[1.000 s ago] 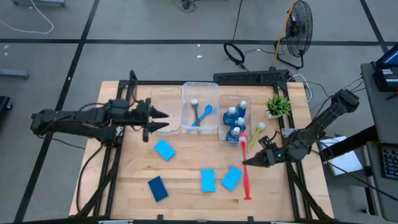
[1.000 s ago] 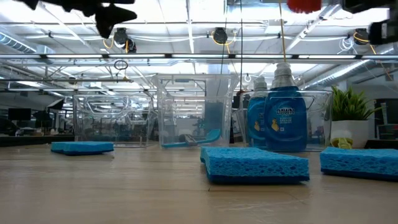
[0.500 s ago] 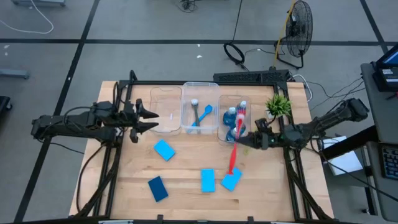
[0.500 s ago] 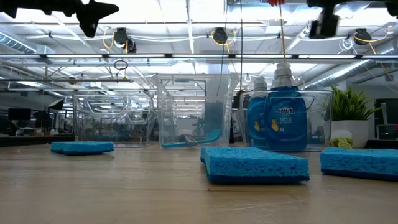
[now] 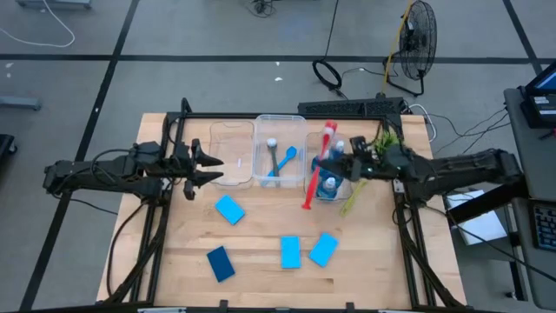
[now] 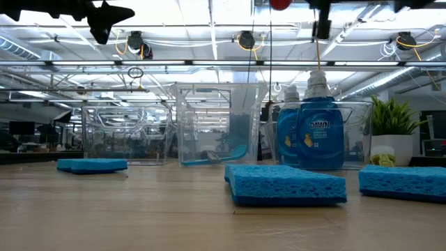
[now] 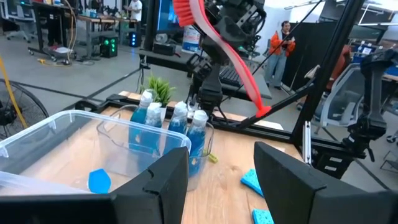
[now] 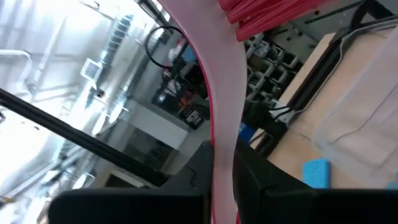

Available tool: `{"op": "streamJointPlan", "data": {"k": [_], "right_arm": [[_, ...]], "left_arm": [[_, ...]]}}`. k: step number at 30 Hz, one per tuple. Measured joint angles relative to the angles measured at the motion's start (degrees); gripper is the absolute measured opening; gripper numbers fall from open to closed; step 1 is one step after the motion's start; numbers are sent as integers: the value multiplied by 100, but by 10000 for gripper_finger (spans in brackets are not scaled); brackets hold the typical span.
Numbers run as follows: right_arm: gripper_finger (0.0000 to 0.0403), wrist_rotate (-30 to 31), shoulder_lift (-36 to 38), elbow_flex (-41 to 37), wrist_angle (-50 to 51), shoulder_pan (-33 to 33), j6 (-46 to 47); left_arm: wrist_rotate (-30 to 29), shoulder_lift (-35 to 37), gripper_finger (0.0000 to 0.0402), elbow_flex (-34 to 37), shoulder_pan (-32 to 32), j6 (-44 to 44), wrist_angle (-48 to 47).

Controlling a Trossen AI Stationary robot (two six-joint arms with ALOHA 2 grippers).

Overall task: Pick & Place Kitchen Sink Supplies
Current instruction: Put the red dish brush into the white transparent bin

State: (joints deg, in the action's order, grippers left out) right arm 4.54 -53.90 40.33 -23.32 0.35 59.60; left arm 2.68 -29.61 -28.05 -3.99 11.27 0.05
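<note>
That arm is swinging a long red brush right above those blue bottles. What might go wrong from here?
Two risks, I think. The right gripper holds the red brush partway along its handle, high over the bin of blue bottles; its long free end could clip a pale cap or the clear bin's rim on the way down. Gripped that way, the slim handle might also pivot or slip. The left gripper waits open beside the bins.
</note>
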Motion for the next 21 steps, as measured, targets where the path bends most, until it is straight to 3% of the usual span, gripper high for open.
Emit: {"op": "streamJointPlan", "data": {"k": [14,21], "right_arm": [[22,-1788,-1549,1917,1345,-1429,-564],[22,-2001,-2236,2450,1512,-1926,-1355]], "left_arm": [[-11,0,187,0,0,46,-4],[-9,0,186,0,0,48,-16]]}}
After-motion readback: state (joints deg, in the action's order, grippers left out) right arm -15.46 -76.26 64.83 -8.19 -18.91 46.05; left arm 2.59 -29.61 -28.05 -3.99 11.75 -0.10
